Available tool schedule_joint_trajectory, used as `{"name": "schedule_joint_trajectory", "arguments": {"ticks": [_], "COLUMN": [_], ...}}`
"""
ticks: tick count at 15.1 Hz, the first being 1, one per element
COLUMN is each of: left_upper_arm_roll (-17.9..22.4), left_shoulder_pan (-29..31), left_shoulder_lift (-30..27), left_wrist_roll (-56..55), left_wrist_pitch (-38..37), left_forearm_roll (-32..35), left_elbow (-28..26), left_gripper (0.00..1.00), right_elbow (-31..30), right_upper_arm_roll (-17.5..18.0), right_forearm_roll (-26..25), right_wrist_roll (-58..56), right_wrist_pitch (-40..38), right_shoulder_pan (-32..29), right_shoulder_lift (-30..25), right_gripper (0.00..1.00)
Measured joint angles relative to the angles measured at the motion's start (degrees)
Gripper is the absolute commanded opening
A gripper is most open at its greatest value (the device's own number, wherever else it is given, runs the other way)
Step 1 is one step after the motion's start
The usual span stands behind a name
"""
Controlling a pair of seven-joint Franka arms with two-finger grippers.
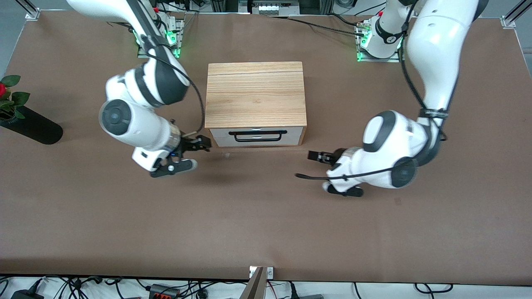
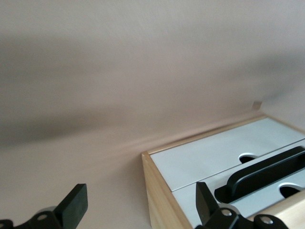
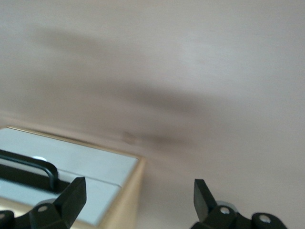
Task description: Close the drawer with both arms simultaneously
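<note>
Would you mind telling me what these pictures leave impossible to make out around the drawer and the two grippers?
- Drawer interior: hidden by its white front panel in every view.
- Left gripper fingertips: not hidden; visible in the left wrist view.
- Right gripper fingertips: likewise visible in the right wrist view.
- Plant: cropped by the front view's edge.

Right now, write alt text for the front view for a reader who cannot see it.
A wooden box sits mid-table, its white drawer shut flush. The right gripper and the left gripper, both with jaws open, hover well above the table at the drawer's two front corners. A potted plant stands at the table's edge.
</note>
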Motion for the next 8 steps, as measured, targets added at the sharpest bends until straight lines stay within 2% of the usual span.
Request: {"name": "schedule_joint_trajectory", "arguments": {"ticks": [4,8], "left_upper_arm_roll": [0.1,1.1], "left_shoulder_pan": [3.8,6.8], "left_shoulder_lift": [-6.0,-10.5], "left_wrist_roll": [-0.1,-3.1], "left_wrist_pitch": [-2.3,-9.0], "left_forearm_roll": [5.5,6.1], "left_elbow": [0.5,0.5], "left_gripper": [1.00,1.00], "right_elbow": [1.6,2.7], "right_upper_arm_roll": [-3.5,-7.1], "right_forearm_roll": [-5.5,-12.0], "right_wrist_roll": [-0.1,-0.4], "right_wrist_pitch": [-11.6,-20.8], "right_shoulder_pan": [0.0,-0.1], "right_shoulder_lift": [-5.8,-10.7], "right_gripper": [1.00,1.00]}}
